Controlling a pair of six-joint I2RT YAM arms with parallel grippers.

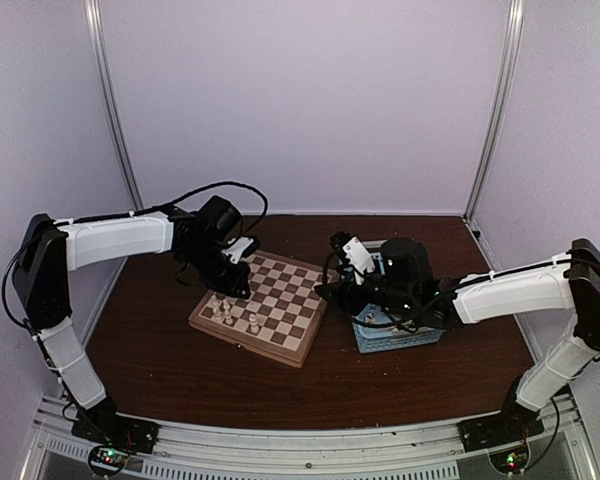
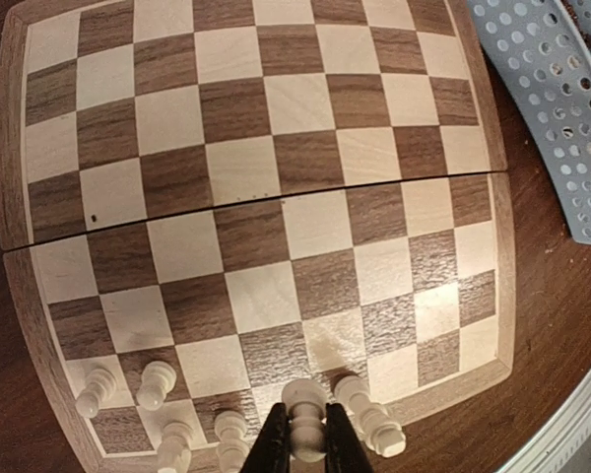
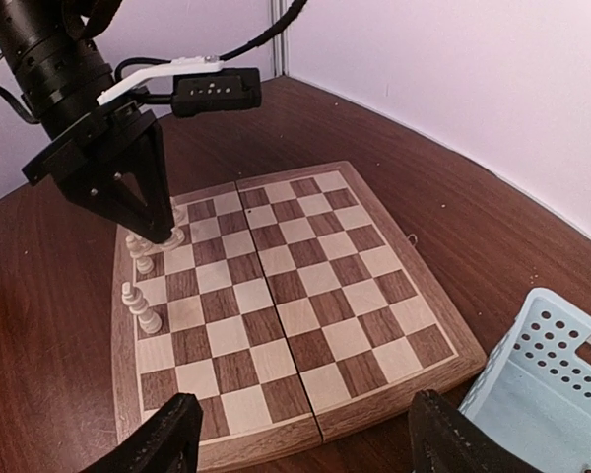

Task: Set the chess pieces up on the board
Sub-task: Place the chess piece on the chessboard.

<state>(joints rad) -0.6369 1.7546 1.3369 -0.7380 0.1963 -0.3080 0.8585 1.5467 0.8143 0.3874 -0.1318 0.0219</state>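
The wooden chessboard (image 1: 305, 335) lies mid-table; it also shows in the left wrist view (image 2: 276, 197) and in the right wrist view (image 3: 276, 286). Several cream-white pieces (image 1: 228, 312) stand along its left edge. My left gripper (image 2: 306, 448) is shut on a cream-white pawn (image 2: 305, 414), low over the board's edge rows beside other white pieces (image 2: 158, 384). From the top it (image 1: 236, 287) is at the board's left edge. My right gripper (image 3: 300, 448) is open and empty above the board's near-right edge, next to the basket. No dark pieces show.
A light-blue perforated basket (image 1: 400, 335) stands right of the board, partly under the right arm; it also shows in the right wrist view (image 3: 552, 384) and in the left wrist view (image 2: 552, 89). The left arm (image 3: 108, 148) hangs over the board's left side. Brown tabletop (image 1: 180, 380) surrounds the board.
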